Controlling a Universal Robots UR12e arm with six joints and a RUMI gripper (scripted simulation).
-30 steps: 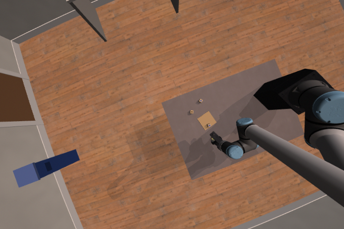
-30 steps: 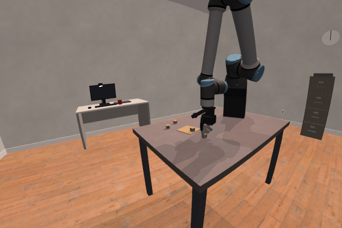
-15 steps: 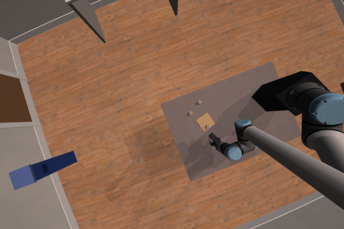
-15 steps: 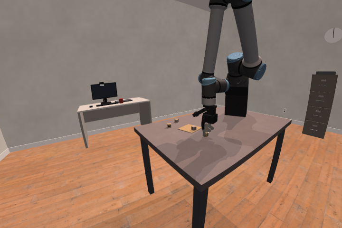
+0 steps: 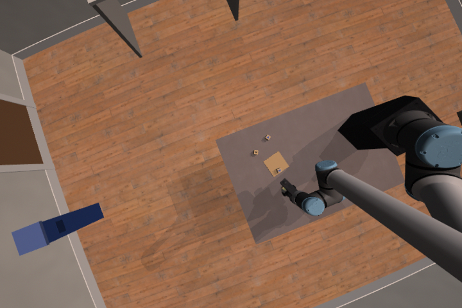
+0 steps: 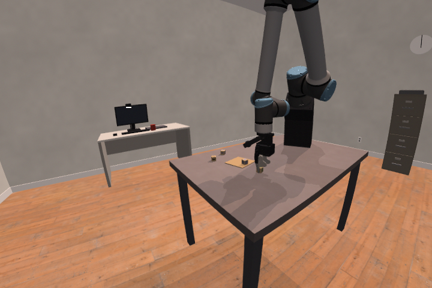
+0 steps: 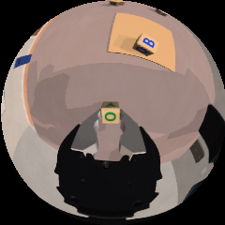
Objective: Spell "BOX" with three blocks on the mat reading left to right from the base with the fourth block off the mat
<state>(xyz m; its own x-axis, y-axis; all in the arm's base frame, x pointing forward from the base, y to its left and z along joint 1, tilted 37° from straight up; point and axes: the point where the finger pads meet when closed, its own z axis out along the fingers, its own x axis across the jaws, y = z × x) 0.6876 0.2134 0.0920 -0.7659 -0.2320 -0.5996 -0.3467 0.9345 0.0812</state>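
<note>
Where the hand (image 5: 283,187) (image 6: 260,165) (image 7: 111,110) narrows, it grips the O block (image 5: 283,190) (image 6: 260,170) (image 7: 111,115).

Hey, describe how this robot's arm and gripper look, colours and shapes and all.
The arm has smooth, rounded grey tubes with black joints and round blue caps. The gripper has a black, step-edged body and grey, tapering fingers in the wrist view.

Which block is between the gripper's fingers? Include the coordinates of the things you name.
The one with a green O (image 7: 111,116) on top, off the mat (image 5: 271,160) (image 6: 234,161) (image 7: 123,28); the blue B block (image 5: 279,170) (image 6: 245,162) (image 7: 148,42) is on it.
</note>
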